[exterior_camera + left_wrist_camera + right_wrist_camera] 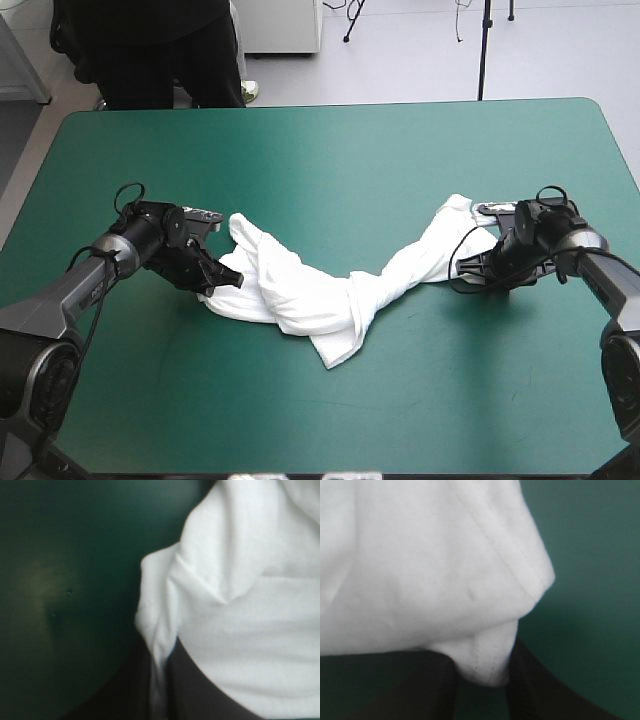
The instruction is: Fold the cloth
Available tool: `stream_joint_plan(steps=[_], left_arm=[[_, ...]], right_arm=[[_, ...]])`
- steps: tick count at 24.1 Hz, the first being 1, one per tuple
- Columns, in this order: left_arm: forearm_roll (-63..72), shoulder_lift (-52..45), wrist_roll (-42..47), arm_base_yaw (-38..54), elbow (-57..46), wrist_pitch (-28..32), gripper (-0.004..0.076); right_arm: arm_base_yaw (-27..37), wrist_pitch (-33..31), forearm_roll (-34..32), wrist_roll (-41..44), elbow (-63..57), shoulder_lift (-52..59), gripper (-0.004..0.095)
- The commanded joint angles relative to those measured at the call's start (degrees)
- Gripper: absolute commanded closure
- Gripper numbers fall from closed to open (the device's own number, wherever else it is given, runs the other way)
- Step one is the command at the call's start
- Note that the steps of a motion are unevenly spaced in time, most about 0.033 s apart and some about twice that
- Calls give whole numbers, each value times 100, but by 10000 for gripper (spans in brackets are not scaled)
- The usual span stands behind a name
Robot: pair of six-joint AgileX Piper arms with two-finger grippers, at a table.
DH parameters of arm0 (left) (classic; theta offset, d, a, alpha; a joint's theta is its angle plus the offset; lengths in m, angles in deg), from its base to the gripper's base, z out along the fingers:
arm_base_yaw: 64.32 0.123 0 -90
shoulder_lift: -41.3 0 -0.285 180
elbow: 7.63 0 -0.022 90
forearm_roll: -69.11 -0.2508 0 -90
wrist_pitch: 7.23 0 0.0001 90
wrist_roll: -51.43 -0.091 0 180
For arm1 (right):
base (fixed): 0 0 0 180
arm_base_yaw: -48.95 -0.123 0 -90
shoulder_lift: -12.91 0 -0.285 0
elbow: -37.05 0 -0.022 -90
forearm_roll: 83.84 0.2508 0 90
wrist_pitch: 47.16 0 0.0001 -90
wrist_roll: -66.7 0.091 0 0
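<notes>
Your left gripper (160, 672) pinches one end and your right gripper (482, 670) is closing on the other end of the T-shirt (320, 295), which is strung twisted across the table (400, 160).

On the left gripper the black fingers are almost closed, with only a thin fold of white cloth between them. The left holds a bunched edge and the right is closing on a stitched hem corner. The shirt lies mid-tabletop, running from the left gripper to the right gripper and sagging toward the near edge. The two end grips look meant to pull the shirt out flat before folding. The likely obstacle is the shirt itself, which is wound like a rope with a tight twist at its middle and a loose flap below it. You would probably need to undo that twist first. Around the shirt you would see only the teal-green cover.
</notes>
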Motion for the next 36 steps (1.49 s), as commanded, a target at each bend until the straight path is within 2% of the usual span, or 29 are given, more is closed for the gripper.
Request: stream_joint_plan(steps=[1, 2, 8, 10, 12, 13, 16, 20, 22, 29, 36], left_arm=[[-301, -139, 24, 7, 84, -19, 733], [-301, -139, 24, 7, 95, -19, 733], [-324, -442, -5, 7, 672, -701, 733], [-324, -801, -5, 7, 1153, -725, 733], [-267, -1082, -5, 7, 1795, -1106, 733], [-152, -1270, -5, 7, 2202, -1440, 733], [228, -1835, -14, 7, 3174, -1588, 733], [252, -2401, 8, 7, 4360, -1483, 733], [252, -2533, 6, 7, 4658, -1330, 733], [334, -2789, 6, 7, 5617, -1085, 733], [457, -3106, 6, 7, 6054, -761, 733]], right_arm=[[77, 67, -7, -97, -29, -127, 873], [77, 52, 61, -120, -29, -127, 927], [77, -488, 105, -216, 554, 378, 925], [77, -621, 61, -216, 1099, 723, 925], [77, -972, -3, -216, 1811, 1045, 925], [77, -1382, 10, -216, 2404, 1245, 925], [77, -1980, 156, -315, 3772, 1710, 926], [77, -1809, 156, -304, 5043, 2340, 925], [77, -1682, 156, -290, 5238, 2541, 925], [77, -1463, 146, -290, 5344, 3140, 925], [77, -1083, 135, -290, 5469, 3614, 925]])
